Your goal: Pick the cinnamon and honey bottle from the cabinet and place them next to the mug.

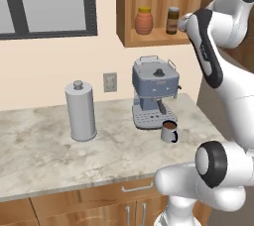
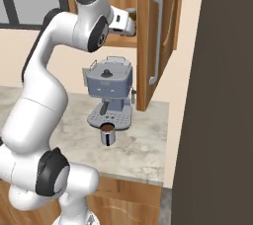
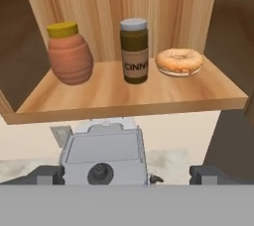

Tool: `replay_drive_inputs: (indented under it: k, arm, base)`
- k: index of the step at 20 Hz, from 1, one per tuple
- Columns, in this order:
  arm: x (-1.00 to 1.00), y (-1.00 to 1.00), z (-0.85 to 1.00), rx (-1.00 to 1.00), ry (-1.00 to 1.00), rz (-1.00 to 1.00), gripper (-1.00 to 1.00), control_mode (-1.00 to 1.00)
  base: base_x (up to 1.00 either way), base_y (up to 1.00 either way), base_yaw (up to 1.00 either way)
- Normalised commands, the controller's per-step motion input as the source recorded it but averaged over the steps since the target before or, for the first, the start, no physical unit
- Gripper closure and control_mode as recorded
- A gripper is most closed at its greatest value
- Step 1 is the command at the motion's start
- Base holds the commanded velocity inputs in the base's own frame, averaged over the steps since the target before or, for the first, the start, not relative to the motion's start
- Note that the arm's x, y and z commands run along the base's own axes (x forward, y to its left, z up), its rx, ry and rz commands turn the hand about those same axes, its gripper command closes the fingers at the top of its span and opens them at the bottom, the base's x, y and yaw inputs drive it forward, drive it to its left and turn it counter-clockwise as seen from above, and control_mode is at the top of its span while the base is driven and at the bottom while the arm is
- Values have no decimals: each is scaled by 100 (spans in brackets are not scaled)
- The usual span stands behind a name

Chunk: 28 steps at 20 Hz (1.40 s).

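Rounded orange honey bottle (image 3: 70, 54), cylindrical dark cinnamon (image 3: 134, 51), wooden cabinet (image 3: 124, 93).

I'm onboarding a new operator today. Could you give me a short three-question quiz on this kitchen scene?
1. True or false: the honey bottle and cinnamon both stand on the cabinet shelf.
2. What lies right of the cinnamon in the hand view? A) a mug B) a bagel C) a canister
3. The mug stands in front of the ____ machine.

Key: 1 true. 2 B, the bagel. 3 coffee; the coffee machine is just behind it. The gripper is open, holding nothing.
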Motion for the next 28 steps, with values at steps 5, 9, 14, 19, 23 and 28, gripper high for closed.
replay_drive_inputs:
  k: [5,9,14,19,23,28]
  arm:
    - [52,0,0,0,0,0,-100,-100]
    - [46,0,0,0,0,0,-100,-100]
    - [29,-4,0,0,0,0,-100,-100]
    - [15,-22,0,0,0,0,-100,-100]
    - [25,-15,0,0,0,0,-100,-100]
    - [42,0,-1,0,0,0,-100,-100]
  base:
    - [0,0,0]
    - [0,0,0]
    - [0,0,0]
    - [0,0,0]
    - [0,0,0]
    - [0,0,0]
